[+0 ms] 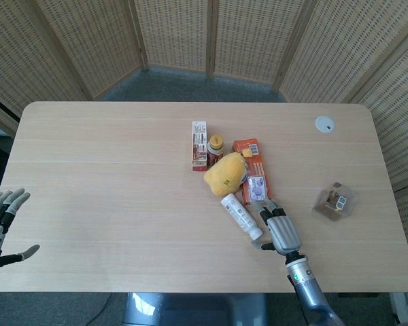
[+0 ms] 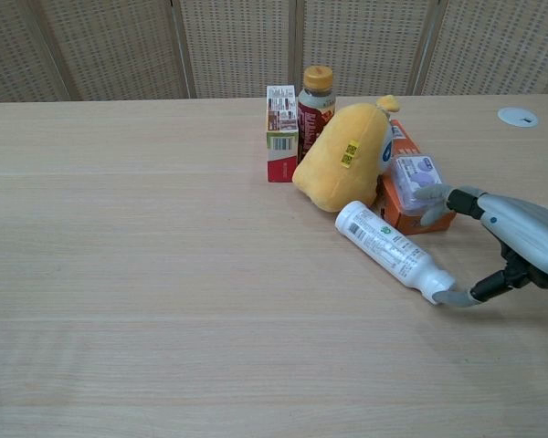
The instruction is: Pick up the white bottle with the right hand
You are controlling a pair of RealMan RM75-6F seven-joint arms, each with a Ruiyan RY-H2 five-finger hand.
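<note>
The white bottle (image 1: 241, 216) (image 2: 394, 251) lies on its side on the table, cap end toward the front right, base near a yellow plush toy (image 2: 343, 157). My right hand (image 1: 277, 228) (image 2: 511, 247) is open just right of the bottle's cap end. Its thumb tip touches or nearly touches the cap, and its fingers reach over toward the orange box. It holds nothing. My left hand (image 1: 0, 224) hangs open at the table's front left edge, far from the bottle.
Behind the bottle stand a red-and-white carton (image 2: 280, 133), a brown bottle with an orange cap (image 2: 316, 97), an orange box (image 2: 411, 203) and a small purple-labelled tub (image 2: 415, 177). A small clear box (image 1: 336, 201) sits at the right; a white disc (image 1: 324, 123) lies far right.
</note>
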